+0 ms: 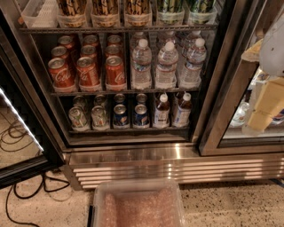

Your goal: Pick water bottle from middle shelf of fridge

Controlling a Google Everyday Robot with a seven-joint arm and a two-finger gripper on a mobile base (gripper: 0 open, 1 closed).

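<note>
The fridge stands open in front of me, with a steel grille at its base. On the middle shelf, several clear water bottles with white caps stand on the right half; the front ones are the left, middle and right bottles. Red cola cans fill the left half of that shelf. My gripper, pale tan below a white arm, hangs at the far right in front of the closed right glass door. It is apart from the bottles and outside the fridge.
The lower shelf holds cans and two small white-capped bottles of dark drink. The top shelf holds tall cans. A clear plastic bin sits on the floor below. The open door and black cables are at the left.
</note>
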